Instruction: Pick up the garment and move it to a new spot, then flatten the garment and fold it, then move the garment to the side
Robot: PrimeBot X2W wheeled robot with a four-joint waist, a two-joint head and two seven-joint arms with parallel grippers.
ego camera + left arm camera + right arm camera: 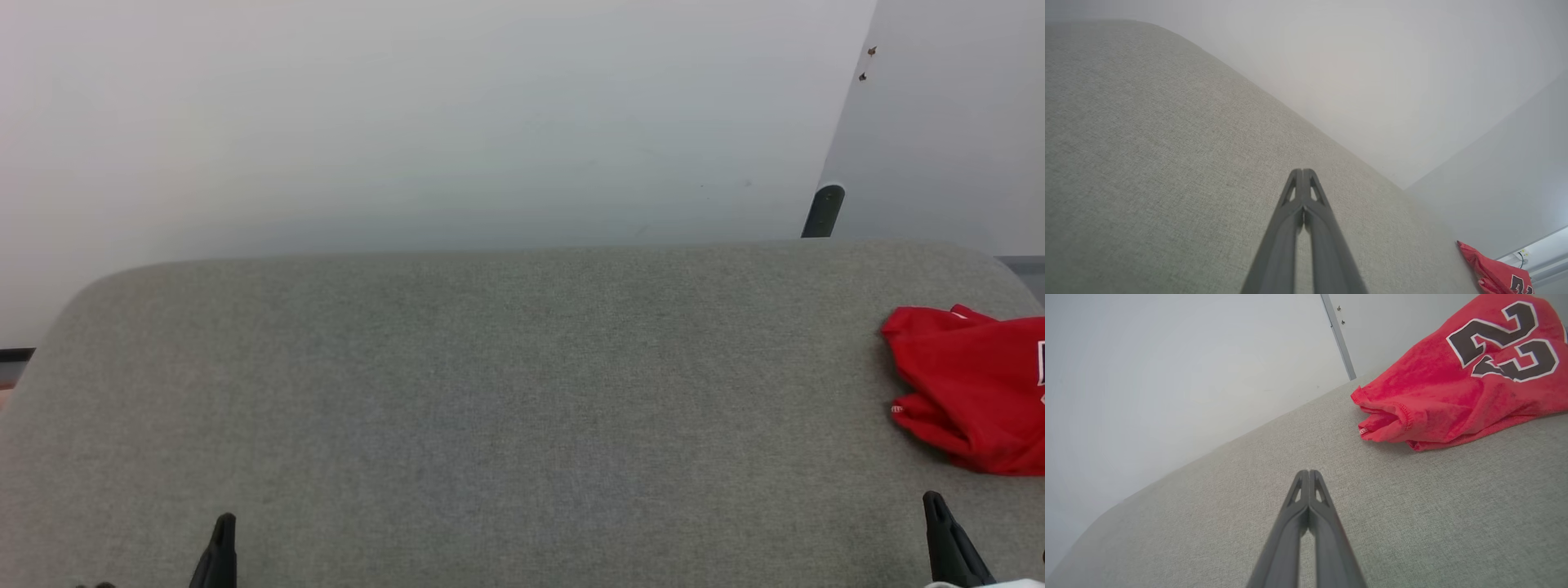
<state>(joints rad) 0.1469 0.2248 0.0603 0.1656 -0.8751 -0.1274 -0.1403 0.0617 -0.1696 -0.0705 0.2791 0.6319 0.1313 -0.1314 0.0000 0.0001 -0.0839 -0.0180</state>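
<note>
Head view: broad grey fabric-covered surface [490, 392] across the lower part, rounded at its far corners, with a pale wall [408, 122] behind. At the right edge of that surface, the garment [971, 392]: red, crumpled in a heap, partly cut off by the frame. Beyond the far edge, a short dark post [823, 211], just beside a pale panel [955, 122] bearing two small dark marks [867, 64]. At lower left, tip of the left gripper [225, 527], fingers pressed together, empty. At lower right, tip of the right gripper [937, 506], likewise closed on nothing, near the garment's near side but apart from it.

Left wrist view: two dark fingers meeting at the tips over the grey fabric, empty-handed. In the lower right corner, the red heap with part of a black number, well apart from the fingertips.

Right wrist view: fingers shut tip to tip, low over the fabric. Up and to the right, the garment resting on the surface, bunched, black white-edged 23 on its upper face, a hemmed fold and small white tag turned toward the fingers. Plain grey fabric between fingertips and cloth.
</note>
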